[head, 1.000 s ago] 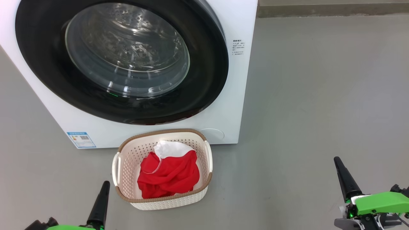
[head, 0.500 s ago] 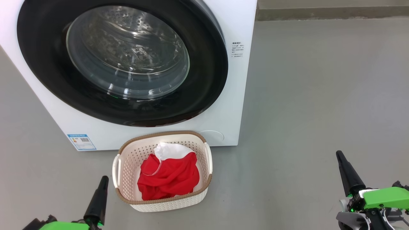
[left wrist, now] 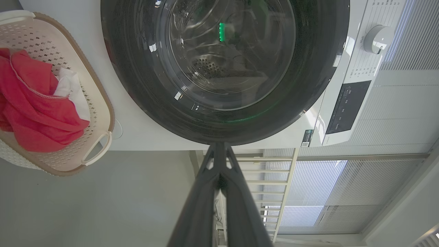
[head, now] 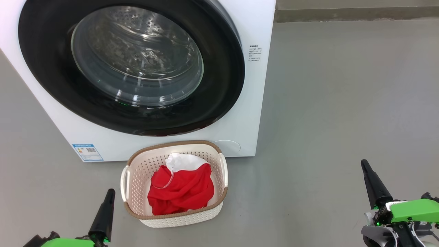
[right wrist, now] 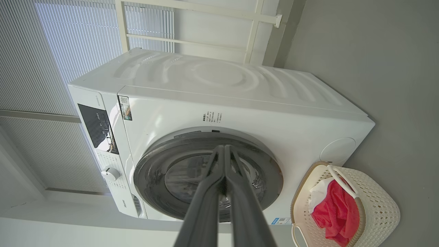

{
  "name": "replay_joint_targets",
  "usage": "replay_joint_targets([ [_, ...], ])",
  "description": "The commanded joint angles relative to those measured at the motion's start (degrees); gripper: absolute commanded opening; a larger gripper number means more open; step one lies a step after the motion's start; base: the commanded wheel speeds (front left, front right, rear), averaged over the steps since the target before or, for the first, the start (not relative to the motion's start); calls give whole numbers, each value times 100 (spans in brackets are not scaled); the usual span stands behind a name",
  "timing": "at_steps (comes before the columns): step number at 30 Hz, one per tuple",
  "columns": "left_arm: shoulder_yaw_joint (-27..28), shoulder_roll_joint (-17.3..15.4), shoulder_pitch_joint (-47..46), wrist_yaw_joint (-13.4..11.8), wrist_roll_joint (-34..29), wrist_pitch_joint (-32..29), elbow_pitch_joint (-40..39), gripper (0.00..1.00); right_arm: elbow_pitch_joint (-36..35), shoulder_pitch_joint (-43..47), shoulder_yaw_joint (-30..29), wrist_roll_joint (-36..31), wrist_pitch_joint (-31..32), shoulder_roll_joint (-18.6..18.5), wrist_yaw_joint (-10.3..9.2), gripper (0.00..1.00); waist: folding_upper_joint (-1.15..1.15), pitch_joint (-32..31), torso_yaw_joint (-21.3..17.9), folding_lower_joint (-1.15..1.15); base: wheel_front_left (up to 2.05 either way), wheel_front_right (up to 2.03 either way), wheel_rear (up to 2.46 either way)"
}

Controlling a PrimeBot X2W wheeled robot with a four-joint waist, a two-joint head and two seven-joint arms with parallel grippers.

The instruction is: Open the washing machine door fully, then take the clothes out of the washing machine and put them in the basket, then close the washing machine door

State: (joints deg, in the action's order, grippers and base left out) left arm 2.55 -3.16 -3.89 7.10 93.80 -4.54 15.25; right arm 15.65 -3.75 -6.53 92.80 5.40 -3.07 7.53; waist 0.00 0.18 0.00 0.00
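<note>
Right gripper (head: 363,164) edges farther, left gripper (head: 110,192) barely; fingers pressed together, empty. Door (head: 219,85) shut, clothes (head: 181,190) in basket (head: 175,141): likely done, retreat gently.

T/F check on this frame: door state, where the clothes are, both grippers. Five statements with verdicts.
1. The washing machine door is shut. True.
2. The clothes lie inside the washing machine. False: they lie in the basket.
3. The left gripper is shut and empty. True.
4. The right gripper grips a basket handle. False: it is shut and empty, well to the basket's right, over the floor.
5. The basket stands on the floor in front of the washing machine. True.
</note>
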Motion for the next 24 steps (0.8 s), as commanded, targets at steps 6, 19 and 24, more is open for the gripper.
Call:
replay_joint_targets([
  [6, 226, -96, -215, 38, -21, -57, -129, 0, -168, -234, 99, 18, 30, -53, -4, 0, 0, 0, 0, 0, 0, 0, 0],
  [19, 250, -79, -217, 38, -41, -77, -127, 0, -167, -235, 83, 5, 43, -42, -4, 0, 0, 0, 0, 0, 0, 0, 0],
  [24, 259, -72, -218, 38, -49, -84, -127, 0, -167, -236, 78, 0, 47, -38, -4, 0, 0, 0, 0, 0, 0, 0, 0],
])
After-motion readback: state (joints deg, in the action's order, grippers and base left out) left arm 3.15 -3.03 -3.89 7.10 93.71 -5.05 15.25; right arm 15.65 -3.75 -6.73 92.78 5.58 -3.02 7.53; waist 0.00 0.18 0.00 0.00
